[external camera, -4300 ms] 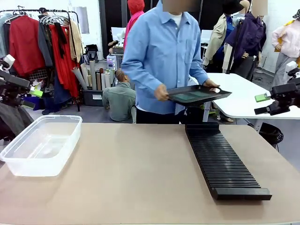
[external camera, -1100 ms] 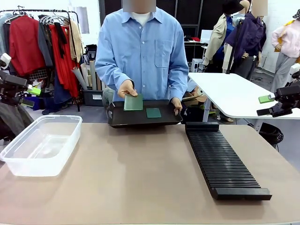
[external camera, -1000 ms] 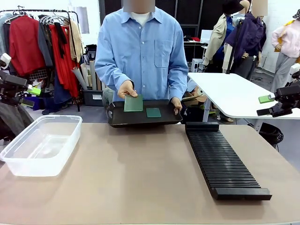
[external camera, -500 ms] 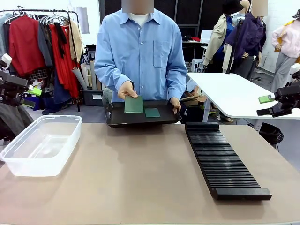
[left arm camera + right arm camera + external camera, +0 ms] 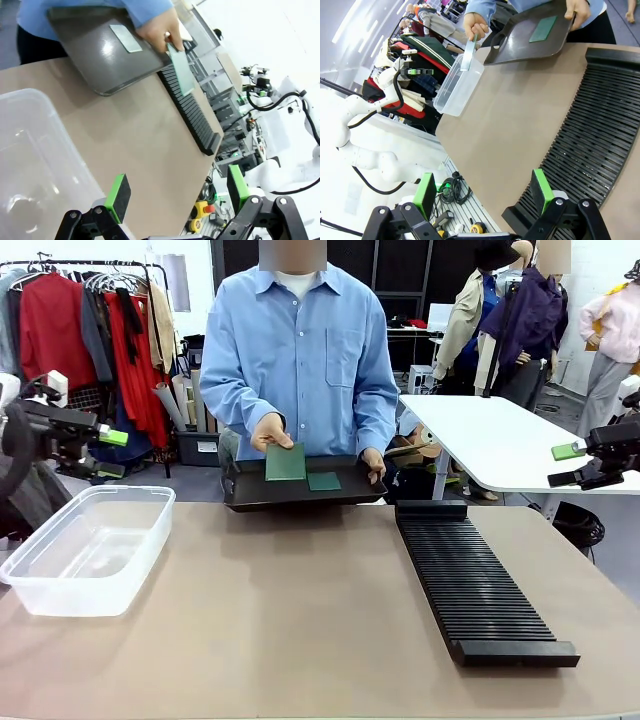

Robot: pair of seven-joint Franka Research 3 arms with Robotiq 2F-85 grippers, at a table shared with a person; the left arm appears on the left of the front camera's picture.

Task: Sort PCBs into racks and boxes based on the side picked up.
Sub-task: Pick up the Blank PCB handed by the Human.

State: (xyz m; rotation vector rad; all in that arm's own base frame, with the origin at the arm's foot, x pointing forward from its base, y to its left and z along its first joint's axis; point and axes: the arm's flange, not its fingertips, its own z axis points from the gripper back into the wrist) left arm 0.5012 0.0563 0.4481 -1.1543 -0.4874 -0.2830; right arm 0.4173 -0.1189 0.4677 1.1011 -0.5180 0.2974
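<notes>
left gripper: jaws apart, now further in from the left edge, upper left | right gripper: jaws apart, unmoved, right edge | thin dark green PCB: upright in person's hand over flat black tray, as before | clear plastic tub: lower left | long slotted black rack: lower right

This looks like a robotics lab sharing a room with a garment workspace. Behind the table stand hung clothes and rolls of material, and cables lie on the floor beside it.
</notes>
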